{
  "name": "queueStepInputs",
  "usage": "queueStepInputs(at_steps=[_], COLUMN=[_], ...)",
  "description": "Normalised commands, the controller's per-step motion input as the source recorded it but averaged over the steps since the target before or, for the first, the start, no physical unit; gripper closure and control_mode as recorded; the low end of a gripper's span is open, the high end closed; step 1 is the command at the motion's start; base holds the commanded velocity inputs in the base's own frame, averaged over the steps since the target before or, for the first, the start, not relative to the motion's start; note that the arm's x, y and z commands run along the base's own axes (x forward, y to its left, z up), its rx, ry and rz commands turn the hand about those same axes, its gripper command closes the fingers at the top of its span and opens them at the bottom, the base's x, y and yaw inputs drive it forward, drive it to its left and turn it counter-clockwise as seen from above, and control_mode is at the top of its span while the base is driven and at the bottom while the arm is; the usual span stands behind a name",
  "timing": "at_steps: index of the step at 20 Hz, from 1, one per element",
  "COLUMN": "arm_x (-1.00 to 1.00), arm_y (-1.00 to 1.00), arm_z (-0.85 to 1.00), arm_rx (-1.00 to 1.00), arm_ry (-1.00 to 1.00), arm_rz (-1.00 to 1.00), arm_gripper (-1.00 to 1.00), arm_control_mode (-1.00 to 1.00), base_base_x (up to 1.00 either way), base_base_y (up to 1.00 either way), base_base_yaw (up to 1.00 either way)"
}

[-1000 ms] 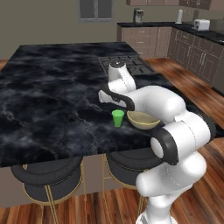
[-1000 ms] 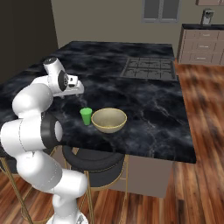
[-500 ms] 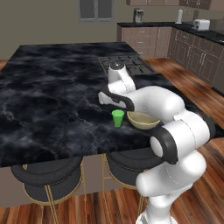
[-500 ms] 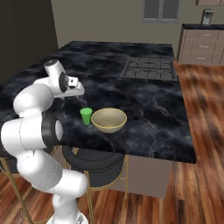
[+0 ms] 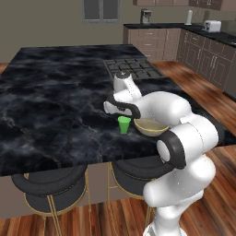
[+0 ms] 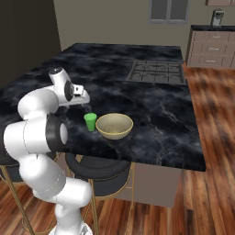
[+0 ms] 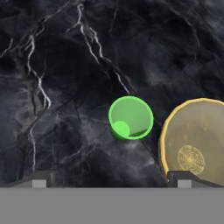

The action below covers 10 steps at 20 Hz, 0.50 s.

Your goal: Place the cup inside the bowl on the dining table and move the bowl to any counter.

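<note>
- My claw (image 7: 112,180) hangs spread wide and empty above the black white-veined marble top of the dining table (image 5: 50,106), gripping nothing; its two dark fingertips (image 7: 39,178) stand well apart at the bottom of the hand view.
- The small bright green tapered cup (image 7: 130,118) stands upright on the marble, mouth up, almost straight below me and between my tips. In the right base view the cup (image 6: 90,122) sits near the table's front edge.
- The wide round tan bowl with a yellowish inside (image 7: 195,142) rests just beside the cup, not touching it, as far as I can tell.
- The cup looks light, stiff and smooth-walled, so I judge it could slip or tip under a careless pinch.
- I would take it across the rim, one finger on each side of the wall, squarely centred.
- The bowl looks heavier and too broad to span; its rim seems the place to grip later.
</note>
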Motion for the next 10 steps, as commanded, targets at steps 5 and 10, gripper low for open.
queueStepInputs(at_steps=[5, 10], arm_x=[0.14, 0.13], arm_y=[0.0, 0.0], arm_z=[-0.18, -0.02], arm_rx=[0.0, -0.04], arm_ry=[0.0, 0.05], arm_rz=[0.0, 0.0], arm_gripper=[-1.0, -1.0], arm_control_mode=[-1.0, -1.0], base_base_x=[0.0, 0.0], base_base_y=[0.0, 0.0], base_base_yaw=[0.0, 0.0])
